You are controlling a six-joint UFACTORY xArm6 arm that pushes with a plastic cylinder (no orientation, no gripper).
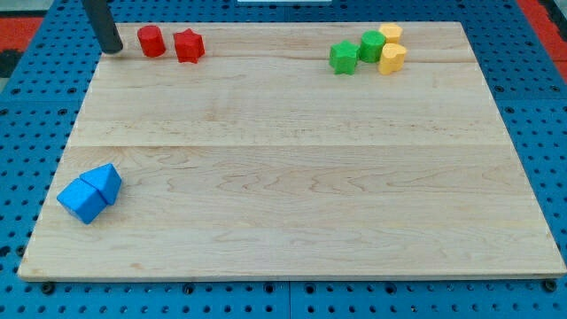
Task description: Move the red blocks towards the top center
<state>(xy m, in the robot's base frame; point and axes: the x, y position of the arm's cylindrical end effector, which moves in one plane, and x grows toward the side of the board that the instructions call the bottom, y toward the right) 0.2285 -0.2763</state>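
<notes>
My tip sits near the top left corner of the desk, just to the left of the red blocks. There is a small gap between it and the nearest one. The rod has no pincer on it, so there is nothing to open or close and nothing is being held.

The two red blocks are close to the top edge of the desk, over on the left side. The red round block is nearest my tip. The red star block is just beside it on the right, maybe touching; I cannot tell. Side by side, the pair makes a short row that runs left to right along the top edge.

Between the red blocks and the middle of the top edge there is only bare wood.

Further right along the top edge is a bunch of four blocks packed together: a green star block, a green round block, a yellow block and another yellow block.

Near the bottom left corner, well apart from the rest, two blue blocks touch: a blue triangle block and a blue square block.
</notes>
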